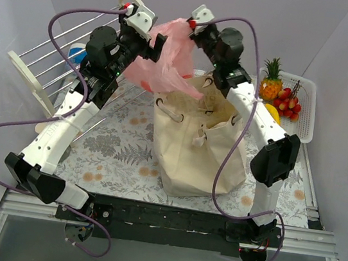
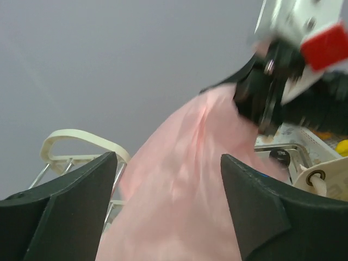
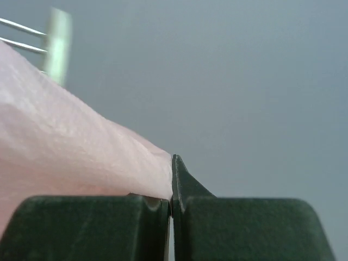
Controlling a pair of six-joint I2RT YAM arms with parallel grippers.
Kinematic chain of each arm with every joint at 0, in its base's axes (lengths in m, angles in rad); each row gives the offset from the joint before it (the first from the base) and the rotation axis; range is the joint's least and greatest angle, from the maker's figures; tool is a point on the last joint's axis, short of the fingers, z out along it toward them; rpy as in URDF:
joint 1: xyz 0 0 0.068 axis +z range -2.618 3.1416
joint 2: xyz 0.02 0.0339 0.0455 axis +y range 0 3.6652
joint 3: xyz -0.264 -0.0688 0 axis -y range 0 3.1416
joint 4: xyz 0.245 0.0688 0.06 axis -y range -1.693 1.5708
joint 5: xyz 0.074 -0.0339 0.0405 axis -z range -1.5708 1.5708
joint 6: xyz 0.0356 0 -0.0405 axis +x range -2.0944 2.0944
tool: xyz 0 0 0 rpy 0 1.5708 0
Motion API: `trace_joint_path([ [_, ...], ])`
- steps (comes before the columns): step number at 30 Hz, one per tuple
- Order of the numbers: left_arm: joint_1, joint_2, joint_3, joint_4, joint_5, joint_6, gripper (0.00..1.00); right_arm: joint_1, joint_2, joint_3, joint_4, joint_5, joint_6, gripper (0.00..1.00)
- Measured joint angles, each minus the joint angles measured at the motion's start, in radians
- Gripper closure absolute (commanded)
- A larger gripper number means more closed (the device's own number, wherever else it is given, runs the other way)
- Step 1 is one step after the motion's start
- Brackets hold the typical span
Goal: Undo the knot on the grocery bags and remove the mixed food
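The pink plastic bag (image 1: 168, 55) hangs in the air above the back of the table, between both grippers. My right gripper (image 1: 191, 29) is shut on the bag's top edge; the right wrist view shows the jaws closed (image 3: 171, 179) with pink film (image 3: 65, 141) pinched at the tip. My left gripper (image 1: 157, 42) is open, its fingers spread wide around the bag (image 2: 179, 179). The beige canvas tote (image 1: 198, 140) stands open below, its eyelets and cord showing. A pineapple (image 1: 271, 82), red fruits (image 1: 288, 102) and a banana (image 1: 272, 112) lie in the white basket (image 1: 305, 123).
A wire drying rack (image 1: 55, 55) lies at the back left, with a blue-and-white tub (image 1: 75, 55) behind it. The floral mat (image 1: 120, 142) covers the table. Purple cables loop from both arms. Grey walls close in on the left, back and right.
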Motion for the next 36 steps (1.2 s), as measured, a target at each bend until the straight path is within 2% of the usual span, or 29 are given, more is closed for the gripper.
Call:
trace_joint_path([
  [6,0.000,-0.050,-0.125,0.027,0.018,-0.034,0.11,-0.217,-0.170,-0.166,0.055,0.146,-0.063,0.99],
  [9,0.000,-0.053,-0.174,0.026,0.048,-0.061,0.11,-0.331,-0.306,-0.306,0.061,0.209,-0.098,0.99],
  [14,0.000,-0.038,-0.197,0.018,0.109,-0.105,0.11,-0.439,-0.530,-0.478,-0.012,0.230,-0.131,0.99],
  [18,-0.001,-0.014,-0.197,0.040,0.132,-0.138,0.11,-0.576,-0.737,-0.563,-0.148,0.224,-0.131,0.99],
  [21,-0.006,0.014,-0.208,0.062,0.149,-0.157,0.10,-0.689,-0.926,-0.684,-0.235,0.231,-0.189,0.99],
  [25,-0.009,0.043,-0.237,0.071,0.169,-0.169,0.10,-0.739,-1.105,-0.816,-0.361,0.304,-0.293,0.99],
  [30,-0.012,0.060,-0.260,0.090,0.176,-0.172,0.10,-0.907,-1.174,-0.941,-0.597,0.310,-0.357,0.99],
  [36,-0.012,0.060,-0.295,0.121,0.179,-0.171,0.10,-0.935,-1.225,-1.123,-0.906,0.322,-0.386,0.99],
])
